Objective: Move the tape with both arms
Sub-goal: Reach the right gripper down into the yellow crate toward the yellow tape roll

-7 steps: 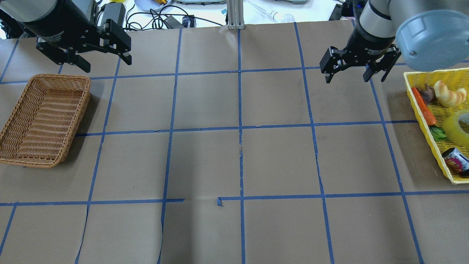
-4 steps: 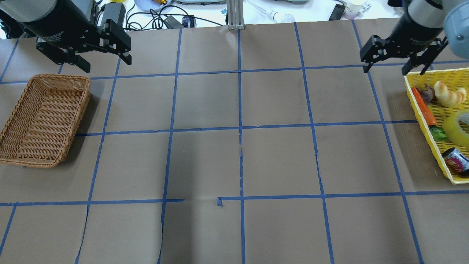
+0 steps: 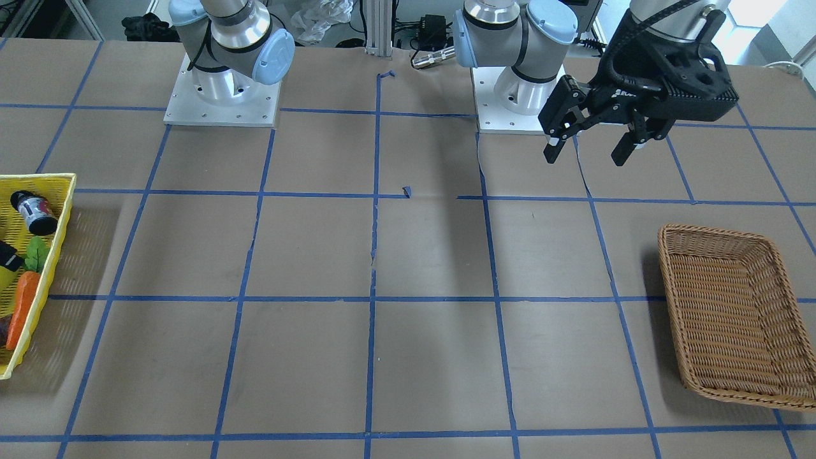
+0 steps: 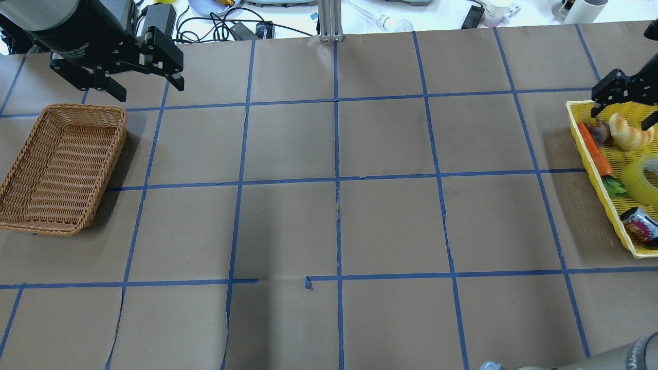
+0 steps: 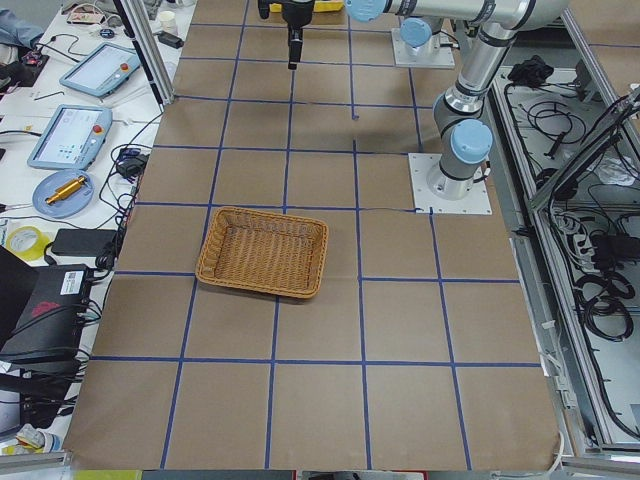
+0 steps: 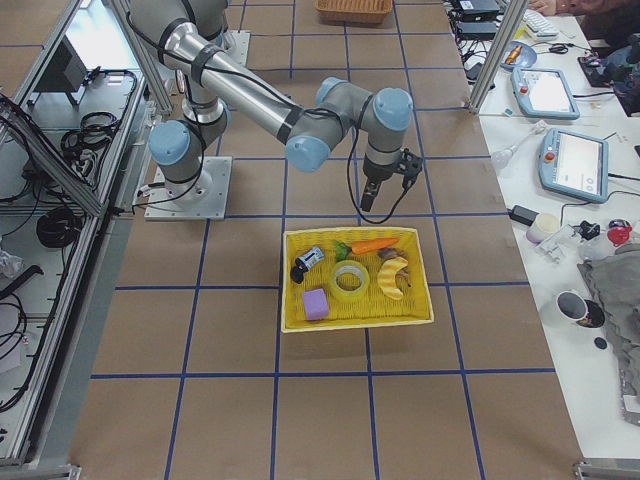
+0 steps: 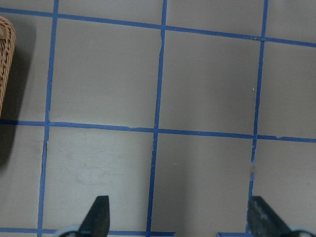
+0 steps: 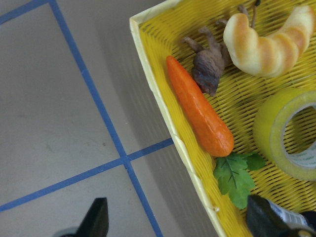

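The yellow tape roll (image 4: 642, 180) with a pale core lies flat in the yellow basket (image 4: 591, 169) at the table's right edge. It also shows in the right wrist view (image 8: 284, 133) and the exterior right view (image 6: 349, 279). My right gripper (image 4: 623, 114) is open and empty. It hovers over the basket's far left corner, above the carrot (image 8: 200, 111) and short of the tape. My left gripper (image 4: 149, 88) is open and empty, hanging above the table just beyond the wicker basket (image 4: 61, 164).
The yellow basket also holds a croissant (image 4: 629, 132), a brown root-like thing (image 8: 207, 69), a green leaf (image 8: 234, 175), a small can (image 4: 640, 226) and a purple block (image 6: 315, 303). Cables and devices lie beyond the table's far edge (image 4: 221, 25).
My right arm has swung to the right, from over the table's far right squares to above the yellow basket's corner. The left arm has not moved.
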